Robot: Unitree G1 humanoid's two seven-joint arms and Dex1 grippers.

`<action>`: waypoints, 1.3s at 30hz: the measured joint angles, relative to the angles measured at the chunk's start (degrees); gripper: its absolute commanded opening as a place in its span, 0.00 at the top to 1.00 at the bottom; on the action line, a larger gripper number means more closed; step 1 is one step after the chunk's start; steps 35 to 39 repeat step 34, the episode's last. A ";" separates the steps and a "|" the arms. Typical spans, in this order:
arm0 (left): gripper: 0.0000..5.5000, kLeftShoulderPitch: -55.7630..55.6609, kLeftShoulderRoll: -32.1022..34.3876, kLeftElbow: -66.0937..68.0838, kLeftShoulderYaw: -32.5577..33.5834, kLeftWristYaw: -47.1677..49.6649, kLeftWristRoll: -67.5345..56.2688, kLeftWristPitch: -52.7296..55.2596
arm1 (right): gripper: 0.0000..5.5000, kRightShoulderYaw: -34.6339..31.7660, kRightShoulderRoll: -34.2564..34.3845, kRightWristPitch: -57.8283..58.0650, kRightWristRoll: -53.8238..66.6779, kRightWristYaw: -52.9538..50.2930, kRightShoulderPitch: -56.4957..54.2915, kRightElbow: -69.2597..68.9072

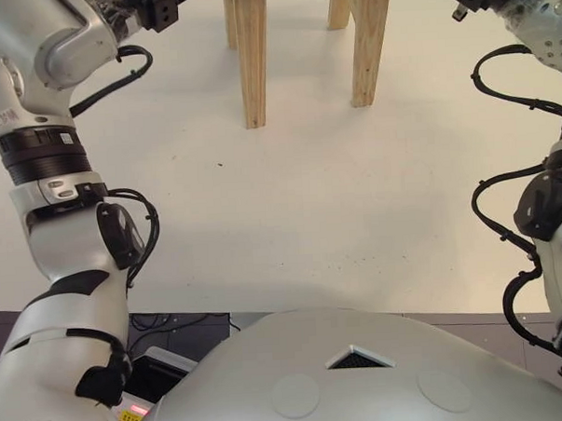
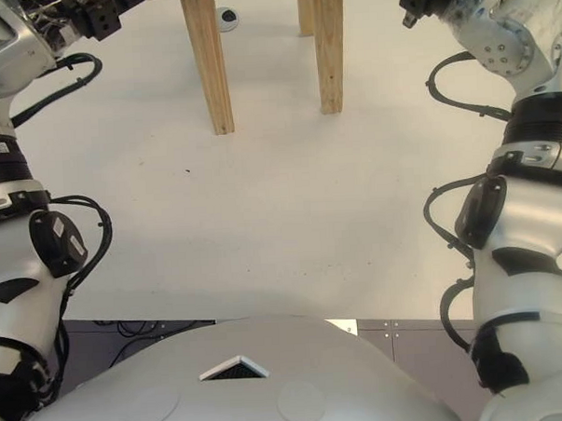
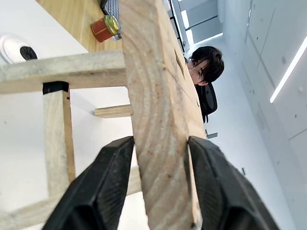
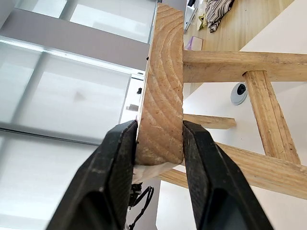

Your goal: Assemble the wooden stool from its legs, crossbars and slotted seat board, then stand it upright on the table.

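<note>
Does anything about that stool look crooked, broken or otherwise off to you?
Nothing stands out. The stool's legs rest squarely on the white table, the crossbars sit in place, and the left hand and right hand each clamp an edge of the seat board.

Bright, even overhead light. White table (image 1: 309, 200) around stool (image 1: 253, 58) near washed out; only faint, soft shadows at stool's feet. Ceiling strip light (image 3: 288, 72) beyond stool glares white. Glass panels (image 4: 62, 91) behind stool overexposed, pale haze. Stool's end grain evenly lit. Left gripper (image 3: 159, 141) fingers (image 3: 103, 191) against stool dark, weak sheen, little detail.
</note>
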 measured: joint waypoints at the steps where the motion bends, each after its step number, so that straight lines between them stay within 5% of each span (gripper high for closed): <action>1: 0.53 -0.53 -0.81 1.22 -0.04 -2.49 0.88 0.72 | 0.59 -0.65 0.73 0.23 -0.97 0.37 -0.55 0.81; 13: 0.23 -3.48 1.47 8.03 7.28 -28.19 22.77 -3.21 | 0.23 -13.21 0.01 3.77 -9.92 12.75 0.54 -3.58; 19: 0.23 2.67 -1.89 1.32 8.29 -39.47 42.67 -31.04 | 0.23 -8.65 5.57 -24.04 -32.99 27.79 6.88 -7.84; 24: 0.23 6.77 -11.88 3.75 5.17 -32.80 65.85 -63.16 | 0.23 -3.99 14.11 -46.36 -50.28 27.94 12.68 -3.43; 27: 0.23 11.03 -16.80 5.17 2.11 -29.86 75.89 -72.61 | 0.23 -5.05 16.20 -56.55 -56.65 23.28 14.69 -1.74; 33: 0.23 11.69 -20.28 8.33 2.58 -27.96 80.62 -77.16 | 0.23 0.72 19.47 -74.93 -76.24 11.45 15.91 5.59; 39: 0.23 11.73 -20.71 8.98 2.79 -27.72 80.78 -77.43 | 0.23 0.86 19.83 -76.30 -77.92 10.72 15.52 6.80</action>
